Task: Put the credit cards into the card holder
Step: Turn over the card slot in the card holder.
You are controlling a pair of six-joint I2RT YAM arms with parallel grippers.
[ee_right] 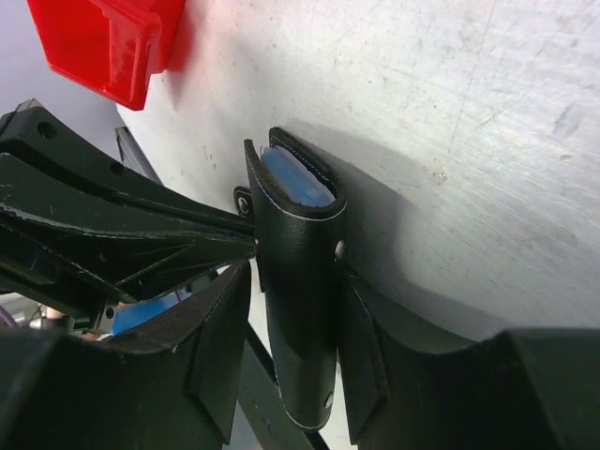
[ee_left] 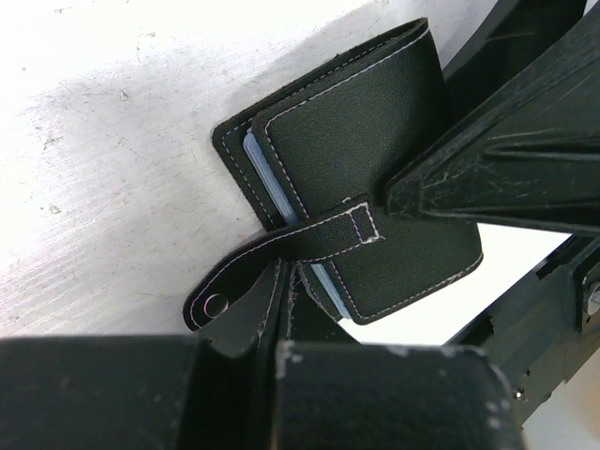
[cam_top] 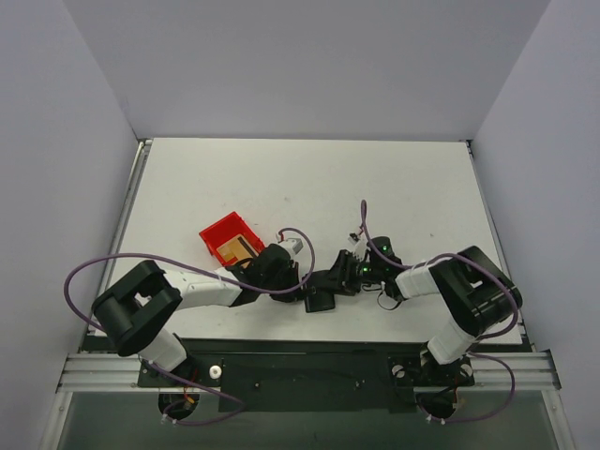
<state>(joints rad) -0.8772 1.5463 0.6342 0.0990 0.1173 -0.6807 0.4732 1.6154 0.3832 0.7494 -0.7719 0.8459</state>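
White table (cam_top: 309, 178) is seen from above, both arms angled inward near its front edge. Red bin (cam_top: 216, 232) is set left of centre; credit cards (cam_top: 239, 248) (gold-tan, count not readable) are lying inside it. Card holder (ee_left: 366, 141) is held folded between the two grippers, just right of the bin, pale blue lining shown at its open edge. Right gripper (ee_right: 298, 323) is clamped across the holder's faces, jaws partway apart. Left gripper (ee_left: 284, 305) is closed tight, apparently pinching a thin edge by the snap strap (ee_left: 281, 248).
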